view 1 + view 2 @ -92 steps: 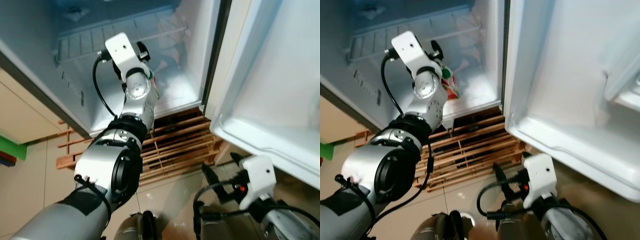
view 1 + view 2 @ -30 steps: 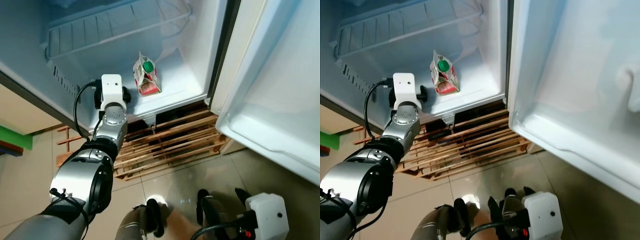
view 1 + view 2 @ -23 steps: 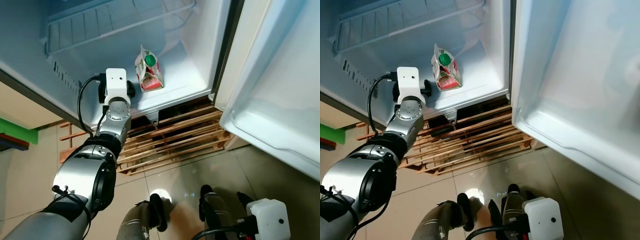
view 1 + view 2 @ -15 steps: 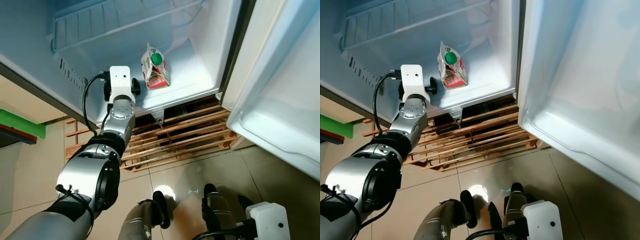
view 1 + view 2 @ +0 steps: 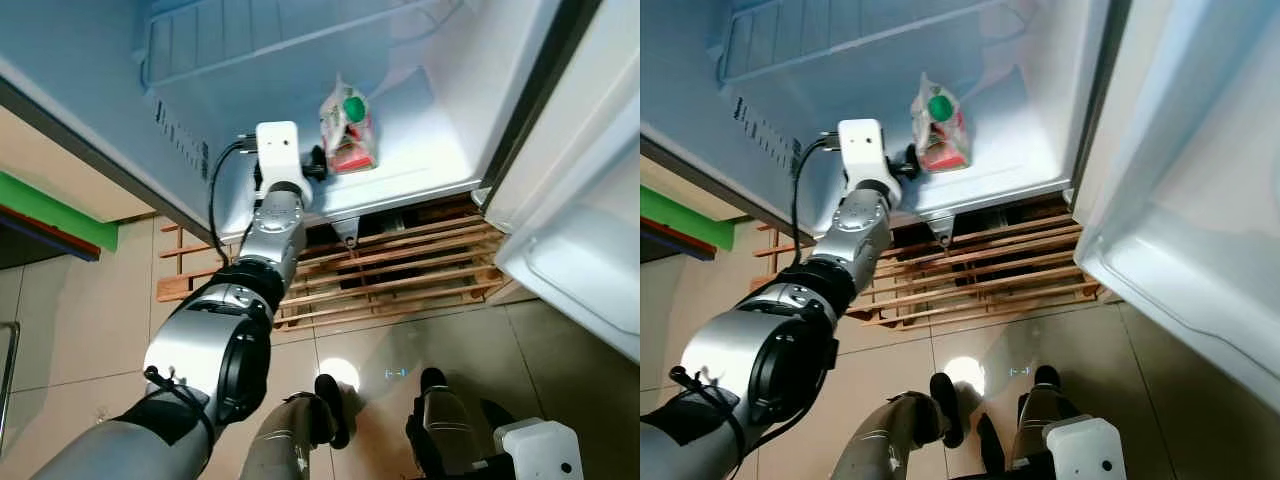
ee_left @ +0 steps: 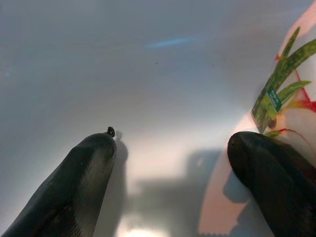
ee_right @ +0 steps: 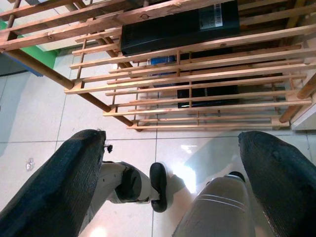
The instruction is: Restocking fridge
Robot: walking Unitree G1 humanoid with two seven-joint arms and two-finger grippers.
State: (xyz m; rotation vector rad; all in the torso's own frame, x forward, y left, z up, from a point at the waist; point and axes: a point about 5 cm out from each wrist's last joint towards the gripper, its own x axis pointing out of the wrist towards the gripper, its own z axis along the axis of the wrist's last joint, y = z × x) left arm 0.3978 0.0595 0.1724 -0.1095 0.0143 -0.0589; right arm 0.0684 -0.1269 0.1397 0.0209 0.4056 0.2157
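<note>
A robot stands in front of an open fridge (image 5: 190, 150), looking down into its lower compartment. A small carton (image 5: 348, 125) with a green cap and red and green printing stands upright on the white fridge floor (image 5: 420, 150), toward the front and near the middle. The robot's left arm reaches forward into the compartment, and the left gripper (image 6: 170, 163) sits low on the fridge floor just beside the carton. Its two black fingers are spread wide; one fingertip (image 6: 261, 163) overlaps the carton's side, though contact cannot be confirmed, and the other rests apart on bare white floor, so nothing is held. The right gripper (image 7: 173, 168) hangs idle by the robot's side, fingers also spread wide and holding nothing, pointing down at the tiled floor (image 7: 39, 113) and the robot's feet. A wooden pallet (image 5: 980, 270) supports the fridge, whose door (image 5: 1200, 200) stands open to the right. Judging from this, one carton appears to be stocked and released; the wire shelf (image 5: 260, 40) above and the door shelves look bare, so more restocking could remain.
</note>
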